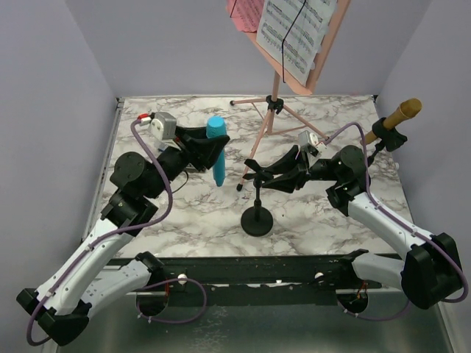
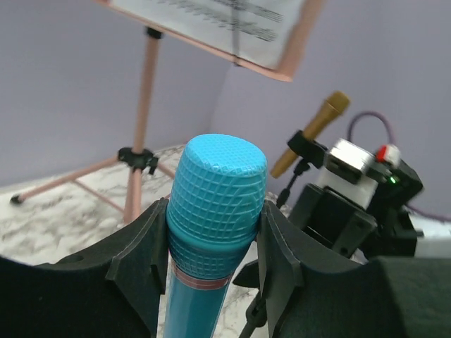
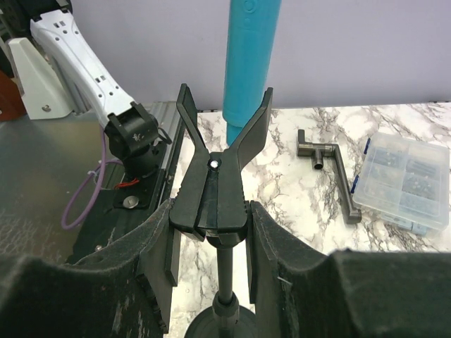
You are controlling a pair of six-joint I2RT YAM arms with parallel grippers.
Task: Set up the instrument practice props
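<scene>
- Left gripper [image 2: 211,239] is clamped on the blue microphone [image 2: 215,225], head up, one finger on each side of the barrel.
- The microphone hangs upright off the desk [image 1: 191,213], to the left of and beyond the mic mount [image 3: 215,197]. From the right wrist it shows just behind the mount's forked clip, not seated in it.
- Right gripper [image 3: 215,229] is closed narrow around the clip body of the mic mount, and the round base sits on the marble.
- The gold microphone [image 1: 401,116] sits tilted in the second mic mount [image 1: 388,136], far right of the mic mount.
- The pink music rack [image 1: 294,81] stands behind the mic mount on its thin tripod legs, with sheet-music pages [image 1: 294,29] strapped across it.
- From the right wrist view, a black bracket [image 3: 338,176] and a clear box [image 3: 405,179] lie side by side to the right of the mic mount.
</scene>
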